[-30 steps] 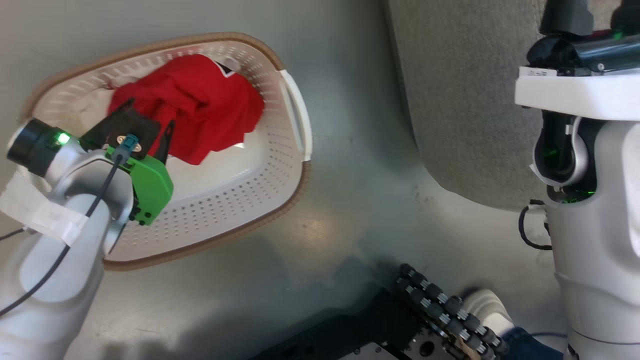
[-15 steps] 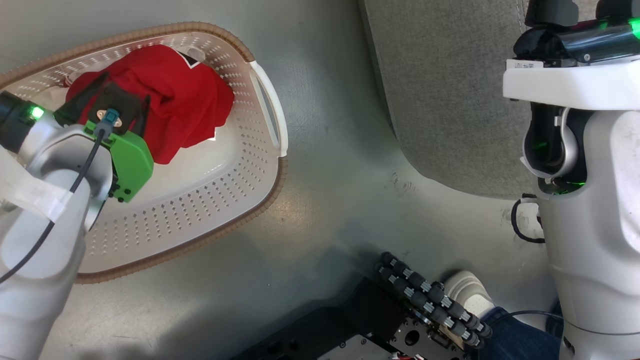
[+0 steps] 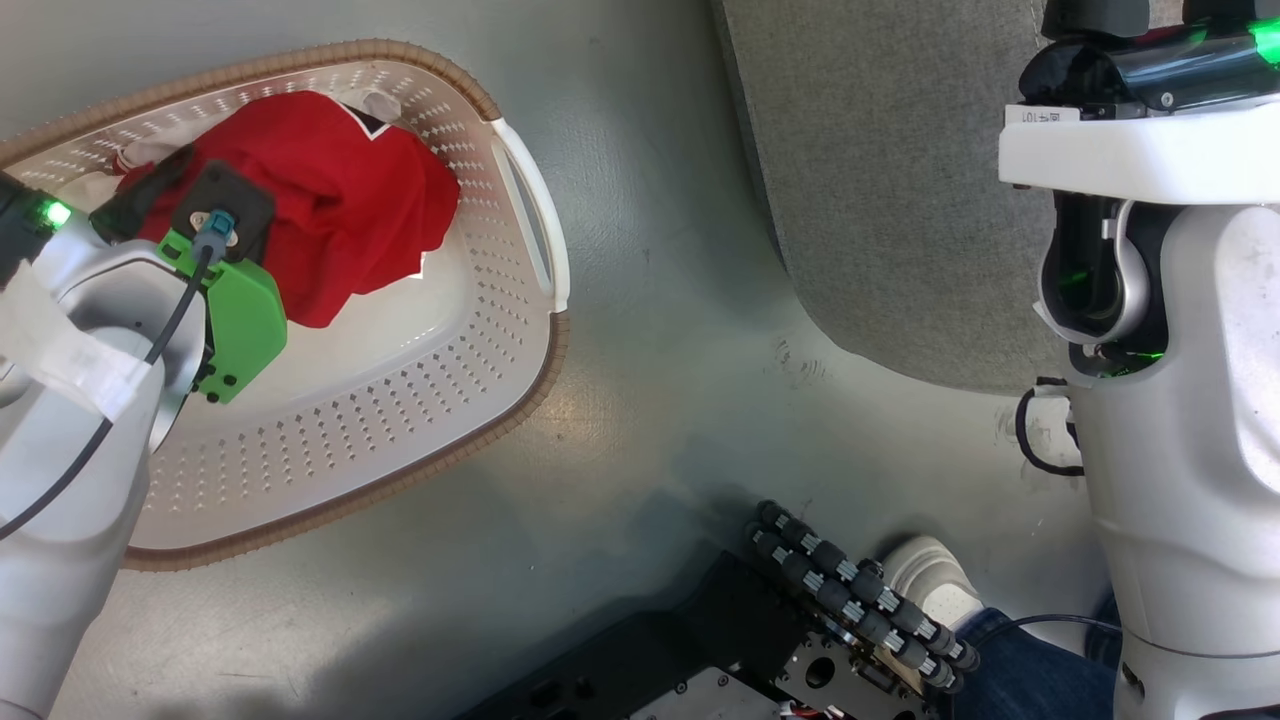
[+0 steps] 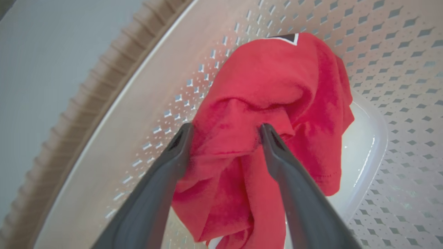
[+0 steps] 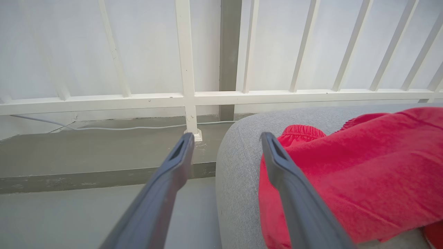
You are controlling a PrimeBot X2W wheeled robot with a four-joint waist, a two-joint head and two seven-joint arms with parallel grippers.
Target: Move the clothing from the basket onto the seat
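Left gripper (image 4: 225, 129) stands wide open, fingers (image 4: 166, 166) straddling a raised fold of the red clothing (image 4: 277, 79) in the basket (image 4: 90, 103) (one garment (image 5: 346, 166) lies on the seat (image 5: 238, 155)); push deeper before closing, gathering several layers.

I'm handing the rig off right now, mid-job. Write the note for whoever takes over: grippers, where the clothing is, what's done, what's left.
The left gripper is open inside the basket, with its fingers on either side of a raised fold of the remaining garment. It has not closed on it.
The right gripper is open and empty, at the edge of the seat, beside the delivered garment.
Done: one red garment lies on the seat.
Left: close on the one in the basket, lift it out and carry it to the seat.
Watch out: a person's shoe is close to the robot's base.
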